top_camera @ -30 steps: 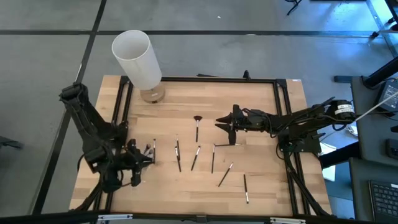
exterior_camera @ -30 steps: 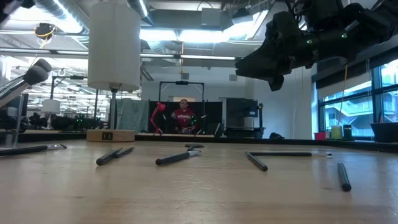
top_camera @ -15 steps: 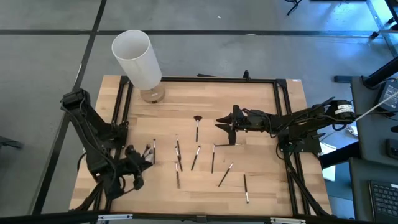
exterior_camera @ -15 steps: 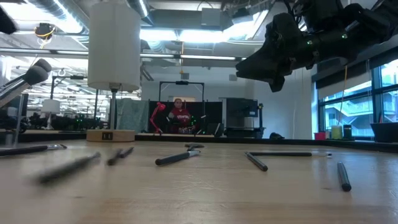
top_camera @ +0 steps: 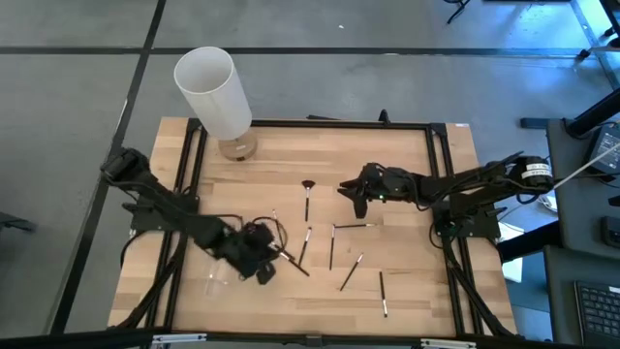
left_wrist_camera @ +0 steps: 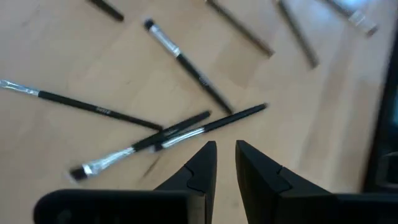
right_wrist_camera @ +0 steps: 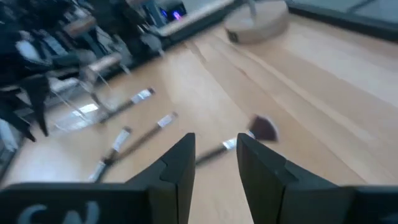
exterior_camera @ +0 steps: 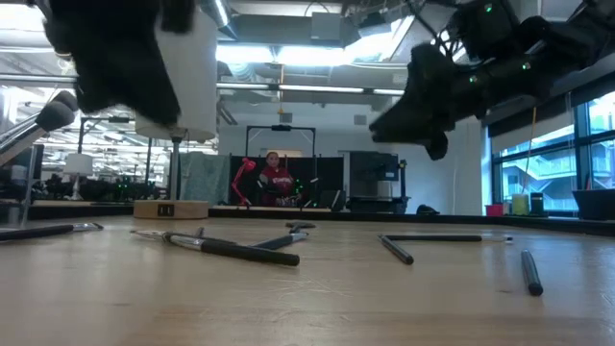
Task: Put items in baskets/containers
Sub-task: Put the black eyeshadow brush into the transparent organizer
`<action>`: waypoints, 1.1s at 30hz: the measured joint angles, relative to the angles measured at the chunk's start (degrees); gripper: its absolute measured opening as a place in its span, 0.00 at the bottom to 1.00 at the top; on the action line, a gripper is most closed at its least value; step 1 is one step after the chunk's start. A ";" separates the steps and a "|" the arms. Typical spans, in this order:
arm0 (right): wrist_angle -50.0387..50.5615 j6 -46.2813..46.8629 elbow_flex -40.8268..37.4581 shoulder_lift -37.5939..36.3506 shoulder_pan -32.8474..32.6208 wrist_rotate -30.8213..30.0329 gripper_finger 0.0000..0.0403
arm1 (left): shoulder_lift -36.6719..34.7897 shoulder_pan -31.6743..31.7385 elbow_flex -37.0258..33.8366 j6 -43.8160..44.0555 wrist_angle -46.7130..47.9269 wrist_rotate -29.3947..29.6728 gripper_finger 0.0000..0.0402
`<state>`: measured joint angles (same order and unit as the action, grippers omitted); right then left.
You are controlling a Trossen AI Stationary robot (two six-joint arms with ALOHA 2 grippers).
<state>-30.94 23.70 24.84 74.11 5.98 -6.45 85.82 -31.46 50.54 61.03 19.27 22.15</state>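
Note:
Several thin dark brushes lie flat on the wooden table (top_camera: pixel 407 155). They include a fan-shaped one (top_camera: pixel 307 194), one lying slantwise (top_camera: pixel 293 262) and others to its right (top_camera: pixel 331 247). My left gripper (top_camera: pixel 274 258) hovers over the slanted brush. Its fingers stand a narrow gap apart and hold nothing, as the left wrist view (left_wrist_camera: pixel 225 149) shows. My right gripper (top_camera: pixel 347 194) is open and empty, above the table to the right of the fan brush (right_wrist_camera: pixel 264 127). A faint pale shape (top_camera: pixel 216 281) near the left arm is the clear cup.
A tall white cylinder (top_camera: pixel 211 89) and its round wooden base (top_camera: pixel 235 147) stand at the far left corner. A dark frame (top_camera: pixel 441 194) runs round the table top. A person shows in the room far behind the table (exterior_camera: pixel 280 181).
My left gripper has swung from the table's left side toward its middle, over the brushes. One brush near it has slid across the table and now lies slantwise. My right gripper has stayed about where it was and tipped a little.

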 joint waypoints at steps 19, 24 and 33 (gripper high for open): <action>39.12 1.35 14.16 -0.09 0.00 -2.53 0.29 | 2.41 13.17 10.25 2.26 23.99 -7.61 0.13; 41.39 1.34 15.24 -0.09 -0.59 -6.43 0.29 | 3.65 13.20 15.82 14.10 45.24 -3.86 0.13; 41.07 1.47 15.45 -0.11 -0.62 -6.29 0.29 | 8.35 18.40 11.57 14.72 45.20 -8.83 0.24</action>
<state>10.13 25.17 40.29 74.00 5.37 -12.74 94.17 -13.06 62.11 75.75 64.47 13.32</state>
